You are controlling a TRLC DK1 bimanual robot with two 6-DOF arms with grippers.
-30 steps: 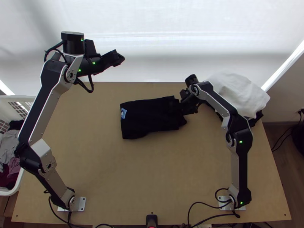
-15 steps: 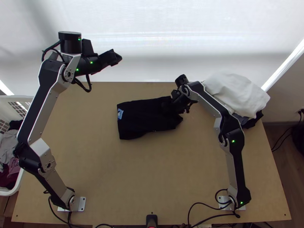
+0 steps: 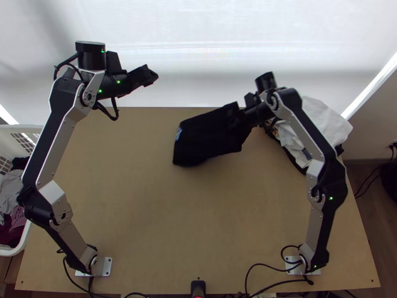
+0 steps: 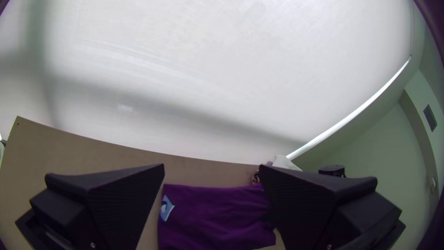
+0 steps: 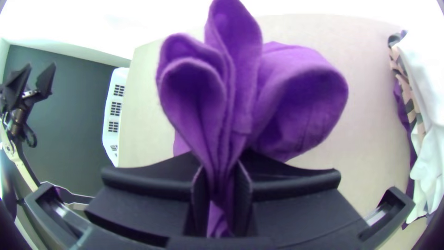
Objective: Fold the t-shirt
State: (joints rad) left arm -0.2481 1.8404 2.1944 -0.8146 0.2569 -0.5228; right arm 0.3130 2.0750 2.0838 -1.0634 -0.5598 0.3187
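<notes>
The right hand (image 3: pixel 239 116) clenches the bunched end of the folded t-shirt (image 3: pixel 208 138) — its pleats pinched tight — over the far part of the counter (image 3: pixel 198 213). The left hand (image 3: pixel 154 77) hangs released, fingers spread, well apart from the shirt. White cloth (image 3: pixel 327 121) lies near the counter's far right corner.

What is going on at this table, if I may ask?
The right gripper holds one end of the dark t-shirt pinched in bunched folds. The rest of the shirt forms a compact, roughly rectangular shape at the far part of the table. The left gripper is open, away from the shirt. Other clothes are piled at the far right.
</notes>
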